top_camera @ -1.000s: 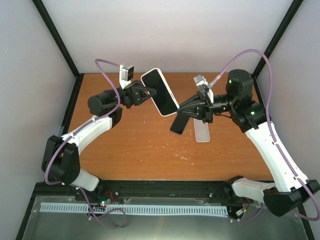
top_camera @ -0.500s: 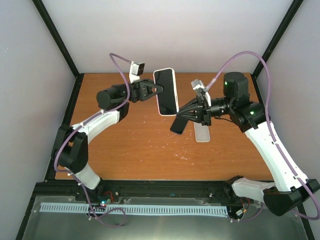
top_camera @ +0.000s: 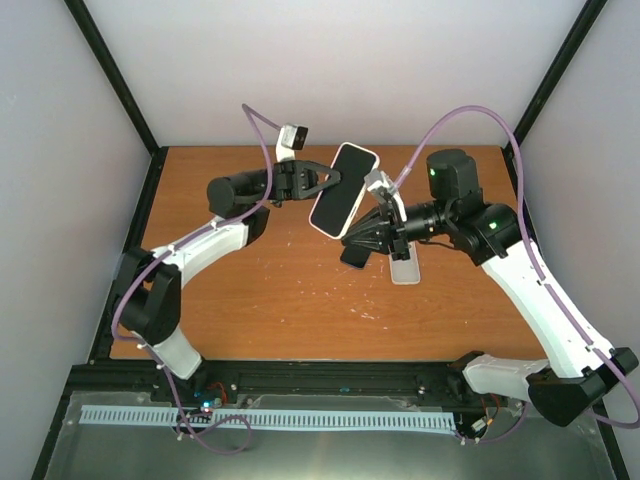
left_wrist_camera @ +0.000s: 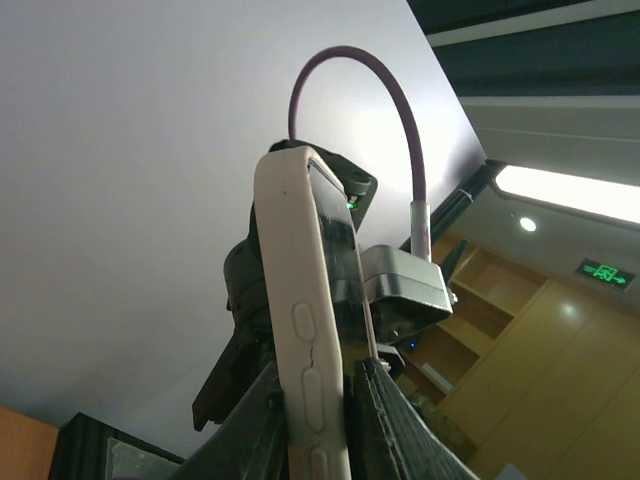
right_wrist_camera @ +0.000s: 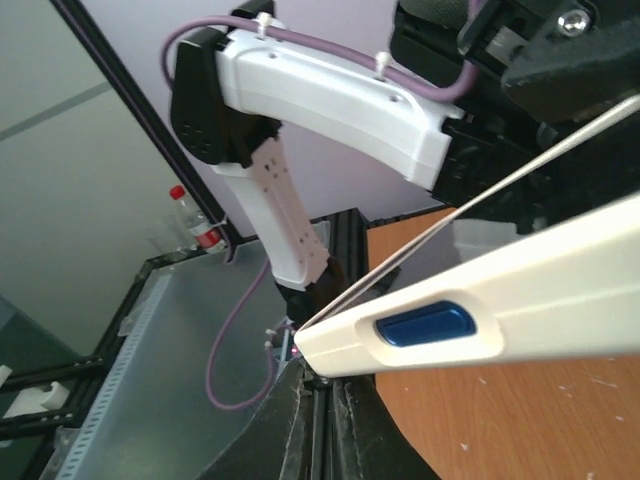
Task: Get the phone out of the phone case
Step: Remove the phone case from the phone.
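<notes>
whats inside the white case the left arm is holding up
The phone: its dark screen fills the phone case in the left gripper. Its back and edges are hidden by the case.

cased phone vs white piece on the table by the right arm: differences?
The cased phone is in the air, tilted, in the left gripper; the white piece lies flat on the table. The cased phone shows a dark face in a white rim; the white piece is plain white. Both: rounded oblongs.

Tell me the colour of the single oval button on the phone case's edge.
The button is blue; the right wrist view shows it best.
</notes>
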Robot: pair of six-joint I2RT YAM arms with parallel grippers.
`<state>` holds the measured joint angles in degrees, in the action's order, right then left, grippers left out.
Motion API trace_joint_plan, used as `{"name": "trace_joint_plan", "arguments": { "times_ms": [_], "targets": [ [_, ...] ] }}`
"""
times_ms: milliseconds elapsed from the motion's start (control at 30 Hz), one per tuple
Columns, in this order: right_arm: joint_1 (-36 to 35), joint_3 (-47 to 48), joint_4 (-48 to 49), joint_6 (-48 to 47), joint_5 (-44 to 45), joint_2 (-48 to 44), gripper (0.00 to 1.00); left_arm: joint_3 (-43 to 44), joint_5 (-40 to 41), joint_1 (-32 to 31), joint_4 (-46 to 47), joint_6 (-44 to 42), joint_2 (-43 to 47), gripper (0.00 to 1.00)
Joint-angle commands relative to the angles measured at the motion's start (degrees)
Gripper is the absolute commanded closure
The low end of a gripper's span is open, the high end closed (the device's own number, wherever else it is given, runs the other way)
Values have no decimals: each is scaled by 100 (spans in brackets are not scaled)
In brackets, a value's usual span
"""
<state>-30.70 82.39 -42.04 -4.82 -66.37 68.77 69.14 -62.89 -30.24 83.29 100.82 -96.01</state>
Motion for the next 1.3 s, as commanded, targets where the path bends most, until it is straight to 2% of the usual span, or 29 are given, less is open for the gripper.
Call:
{"name": "trace_joint_plan", "arguments": {
  "times_ms": [0,300,433,500,533,567,633,667,733,800,900,1133,1200,1267],
  "targets": [
    [-229,42,899,-81,655,-192,97,-263,-62,-210,-1325,-1638,194,100],
    [665,-484,921,428,2462,-558,97,-431,250,-202,-1825,-2101,764,100],
    [1007,-557,981,499,2676,-586,97,-491,457,-202,-2286,-2530,1012,100],
    [1048,-634,991,498,2726,-618,97,-511,661,-202,-2931,-3071,1233,100],
    [1048,-695,1012,469,2512,-650,93,-482,766,-202,-3340,-3419,1358,100],
    [1049,-826,1044,410,2168,-691,83,-455,940,-202,-3807,-3933,1488,100],
    [1049,-1129,1300,477,1350,-827,54,-457,1324,-202,-4587,-4534,1784,100],
    [1051,-1306,1497,566,1162,-895,43,-473,1565,-202,-4761,-4782,1915,100],
    [1055,-1561,1771,687,565,-971,35,-600,2011,-202,-5028,-5026,2149,100],
    [1056,-1714,1868,591,-174,-953,31,-763,2290,-202,-5041,-5133,2297,100],
    [923,-1735,1784,365,-982,-817,30,-859,2419,-202,-4894,-5102,2329,100],
    [495,-1402,2225,790,-323,-434,30,-1031,2286,-210,-4211,-4617,2149,100],
    [474,-1266,2337,953,-291,-228,35,-1058,2258,-210,-4124,-4528,2093,100],
    [461,-1182,2442,1109,-243,-59,47,-1076,2263,-211,-4111,-4483,2078,100]
  ]
}}
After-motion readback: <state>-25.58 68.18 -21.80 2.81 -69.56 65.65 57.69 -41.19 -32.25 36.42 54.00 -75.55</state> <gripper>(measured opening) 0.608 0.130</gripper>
